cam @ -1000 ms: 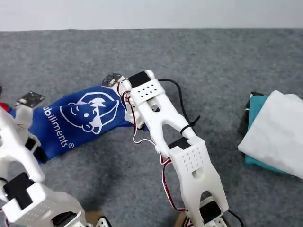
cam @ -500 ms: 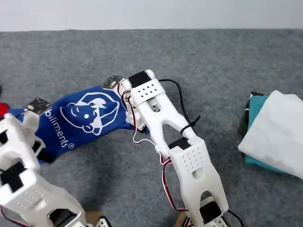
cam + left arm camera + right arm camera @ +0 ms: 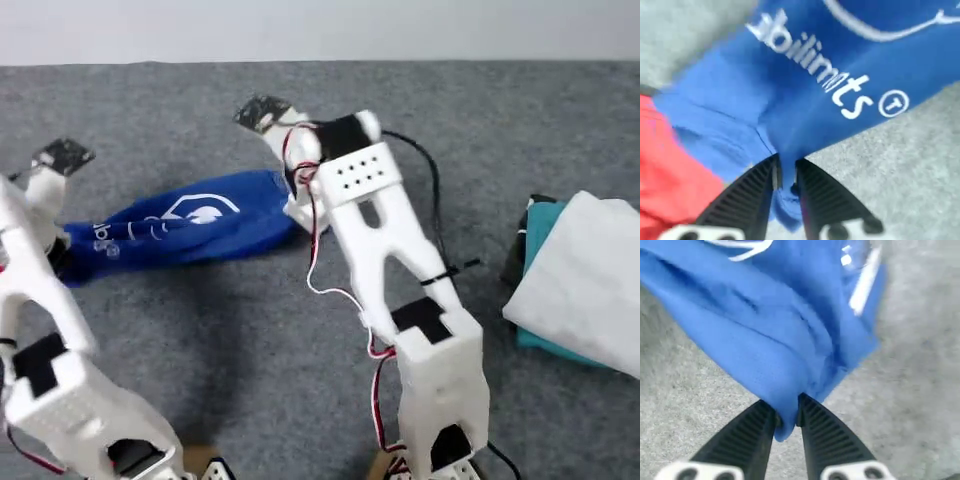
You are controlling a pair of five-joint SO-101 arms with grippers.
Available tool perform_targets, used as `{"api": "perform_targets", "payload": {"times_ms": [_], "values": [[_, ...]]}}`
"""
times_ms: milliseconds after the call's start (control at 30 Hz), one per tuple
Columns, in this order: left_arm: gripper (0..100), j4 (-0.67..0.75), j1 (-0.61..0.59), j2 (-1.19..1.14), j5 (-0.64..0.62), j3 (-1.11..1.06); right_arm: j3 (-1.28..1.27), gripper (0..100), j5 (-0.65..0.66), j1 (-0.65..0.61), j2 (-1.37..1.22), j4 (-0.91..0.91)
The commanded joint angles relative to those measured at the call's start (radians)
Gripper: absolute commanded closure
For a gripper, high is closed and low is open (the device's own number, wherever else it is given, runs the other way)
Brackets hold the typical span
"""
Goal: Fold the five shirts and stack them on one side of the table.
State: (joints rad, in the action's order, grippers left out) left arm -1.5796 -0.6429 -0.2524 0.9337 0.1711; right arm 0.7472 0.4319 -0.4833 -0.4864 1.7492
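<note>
"Starting with the left gripper (image 3: 785,172), what did it have?"

"Its two ribbed black fingers were closed on a fold of the blue shirt (image 3: 840,50). The cloth was pinched between them, and a little of it bulged out past the fingers."

"And the right gripper (image 3: 787,415)?"

"The same. It was clamped on a bunched edge of that shirt, with the cloth gathered into the narrow gap between its fingers."

"So where was the shirt?"

"It was strung between the two grippers as a long, bunched band. It ran from near the left edge of the tabletop (image 3: 480,140) toward the middle. White print showed along its face, partly creased into the folds. A shadow lay on the grey surface below it."

"How did the arms stand?"

"The left arm (image 3: 40,300) rose along the left edge from the near side. The right arm (image 3: 400,260) reached from the near edge toward the middle, and its wrist was at the shirt's right end."

"Was anything else near the left gripper?"

"A red cloth (image 3: 665,165) lay just beside the blue shirt, touching it in the left wrist view."

"And farther out?"

"At the right edge, well apart from both grippers, sat a stack. A folded white shirt (image 3: 585,280) lay on a teal one (image 3: 540,235), and something dark showed at its far corner."
</note>
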Motion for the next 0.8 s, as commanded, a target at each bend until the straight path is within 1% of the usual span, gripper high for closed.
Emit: {"api": "perform_targets", "payload": {"times_ms": [0, 267, 433, 633, 767], "values": [[100, -0.052, 0.058, 0.149, -0.011, 0.053, 0.032, 98.8, 0.008, 0.019, 0.125, 0.022], [100, -0.052, 0.157, 0.379, -0.132, 0.056, 0.032, 98.8, 0.009, 0.047, 0.300, -0.070], [100, -0.041, 0.239, 0.534, -0.201, 0.058, 0.032, 98.8, 0.058, 0.110, 0.433, -0.113], [100, 0.123, 0.258, 0.681, -0.361, 0.058, 0.032, 98.8, 0.094, 0.186, 0.610, -0.148], [100, 0.199, 0.259, 0.752, -0.425, 0.058, 0.032, 98.8, 0.094, 0.239, 0.720, -0.148]]}}
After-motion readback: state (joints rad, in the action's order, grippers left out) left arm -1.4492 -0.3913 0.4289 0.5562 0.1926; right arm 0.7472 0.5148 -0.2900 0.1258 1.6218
